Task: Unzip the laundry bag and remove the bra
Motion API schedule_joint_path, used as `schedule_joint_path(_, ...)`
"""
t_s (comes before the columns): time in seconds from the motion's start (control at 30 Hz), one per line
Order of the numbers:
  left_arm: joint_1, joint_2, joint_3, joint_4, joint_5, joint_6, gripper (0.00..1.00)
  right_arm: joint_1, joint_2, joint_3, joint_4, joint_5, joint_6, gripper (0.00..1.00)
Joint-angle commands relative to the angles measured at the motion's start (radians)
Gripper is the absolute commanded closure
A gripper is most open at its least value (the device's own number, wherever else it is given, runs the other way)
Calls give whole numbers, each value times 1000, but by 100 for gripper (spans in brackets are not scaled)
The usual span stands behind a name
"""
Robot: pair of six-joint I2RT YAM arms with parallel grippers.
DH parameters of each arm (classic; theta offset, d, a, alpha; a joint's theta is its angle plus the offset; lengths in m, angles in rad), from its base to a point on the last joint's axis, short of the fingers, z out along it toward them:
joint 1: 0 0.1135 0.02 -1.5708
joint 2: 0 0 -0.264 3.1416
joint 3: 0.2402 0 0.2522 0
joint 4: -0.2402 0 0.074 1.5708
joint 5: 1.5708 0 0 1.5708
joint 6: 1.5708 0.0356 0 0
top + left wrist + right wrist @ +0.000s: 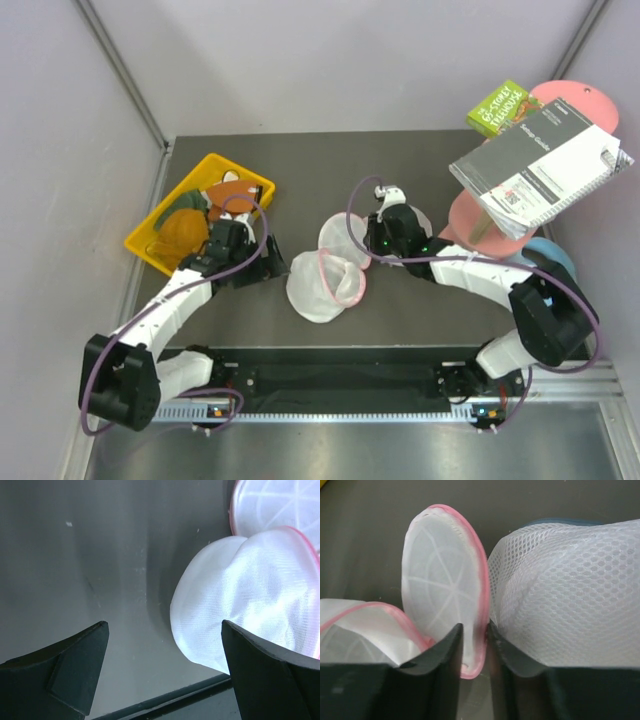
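Our right gripper [474,630] pinches the pink rim of the bag [445,575], whose open half stands upright. The left gripper [164,624] gapes empty just left of it. The bra [180,232] seems to lie in the bin [140,247], farther left and nearer the left arm.

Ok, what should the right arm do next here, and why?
Probably raise the right gripper slightly, pulling the pink rim of the laundry bag up and back. Its jaws pinch that rim, the bag lies unzipped, and the open left gripper sits beside the other half, free to reach in once the gap widens.
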Motion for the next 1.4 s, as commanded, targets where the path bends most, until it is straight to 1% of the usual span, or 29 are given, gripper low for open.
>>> schedule_joint_path(0.0, -12, -29, -69, 105, 68, -55, 1, -11, 29, 61, 34, 5, -29, 81)
schedule_joint_path(0.03, -15, -34, -80, 111, 74, -60, 1, -11, 34, 69, 32, 11, -31, 90)
schedule_joint_path(0.13, -26, -43, -109, 111, 62, -69, 1, -11, 46, 90, 18, 19, -46, 100)
schedule_joint_path(0.27, -26, -57, -143, 114, 42, -71, 1, -11, 40, 107, 11, 22, -66, 100)
schedule_joint_path(0.4, -26, -46, -169, 154, 54, -92, 1, -5, -20, 100, 20, 37, -97, 100)
schedule_joint_path(0.53, -27, -16, -190, 207, 56, -111, 1, 18, -90, 81, 20, 114, -144, 100)
schedule_joint_path(0.7, -27, 38, -195, 307, 63, -143, 1, 76, -186, 52, 41, 223, -218, 100)
schedule_joint_path(0.8, -27, 85, -192, 394, 86, -167, 1, 121, -222, 35, 76, 269, -275, 100)
schedule_joint_path(0.9, -29, 139, -183, 479, 123, -194, 1, 182, -226, 32, 83, 300, -340, 100)
schedule_joint_path(1.0, -31, 182, -164, 514, 135, -204, 2, 266, -221, 31, 77, 365, -416, 100)
schedule_joint_path(1.03, -31, 190, -163, 525, 137, -209, 3, 312, -220, 27, 80, 379, -439, 100)
schedule_joint_path(1.07, -32, 196, -163, 537, 139, -217, 7, 335, -223, 23, 83, 393, -446, 100)
schedule_joint_path(1.17, -32, 219, -164, 571, 143, -235, 12, 394, -235, -3, 92, 415, -456, 100)
schedule_joint_path(1.3, -34, 233, -167, 594, 126, -250, 16, 458, -262, -45, 93, 421, -466, 100)
schedule_joint_path(1.37, -32, 236, -164, 602, 117, -253, 17, 498, -276, -51, 67, 428, -470, 100)
